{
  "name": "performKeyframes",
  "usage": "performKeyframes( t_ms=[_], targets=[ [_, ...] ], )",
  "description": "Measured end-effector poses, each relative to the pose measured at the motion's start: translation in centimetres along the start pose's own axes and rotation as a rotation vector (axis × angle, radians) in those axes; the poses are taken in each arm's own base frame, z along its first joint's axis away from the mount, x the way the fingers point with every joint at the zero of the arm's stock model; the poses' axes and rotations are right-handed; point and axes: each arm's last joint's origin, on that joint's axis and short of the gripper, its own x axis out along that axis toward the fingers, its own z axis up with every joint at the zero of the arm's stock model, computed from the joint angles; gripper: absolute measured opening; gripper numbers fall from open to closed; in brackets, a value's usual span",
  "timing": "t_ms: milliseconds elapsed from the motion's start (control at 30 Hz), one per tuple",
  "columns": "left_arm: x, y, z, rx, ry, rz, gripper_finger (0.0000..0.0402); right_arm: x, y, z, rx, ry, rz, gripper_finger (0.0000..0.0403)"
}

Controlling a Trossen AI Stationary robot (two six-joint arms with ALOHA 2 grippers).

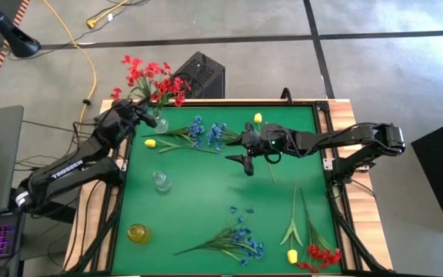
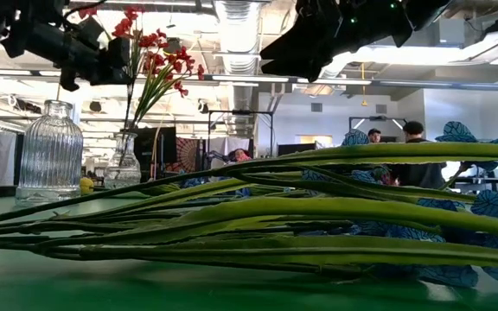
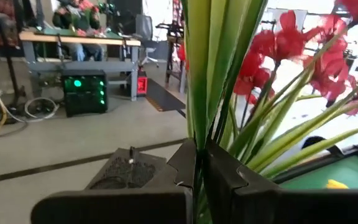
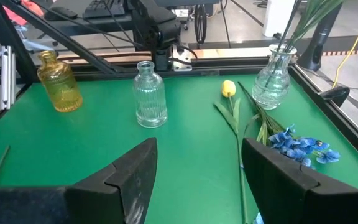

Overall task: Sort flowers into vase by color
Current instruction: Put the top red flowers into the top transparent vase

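One red spray sits in the far-left clear vase, stems pinched in my left gripper; I'd release only once seated. My right gripper hovers mid-table, fingers wide, empty.

Green-topped table with three glass vases on its left side: clear with red flowers, empty clear, amber. Loose blue sprays and yellow tulips lying around.
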Motion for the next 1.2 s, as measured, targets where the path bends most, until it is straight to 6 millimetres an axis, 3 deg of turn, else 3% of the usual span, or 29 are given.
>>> performKeyframes(
  t_ms=[800, 1200],
  targets=[
    [0.0, 0.5, -2.4, 0.004, 0.232, 0.070, 0.0002, 0.0, 0.0, 0.0, -0.004, 0.000, 0.001, 0.0260],
    [-0.2, 0.6, -3.1, 0.064, 0.312, 0.047, 0.0053, 0.0, -0.1, 0.0, -0.010, -0.001, -0.001, 0.0260]
  ],
)
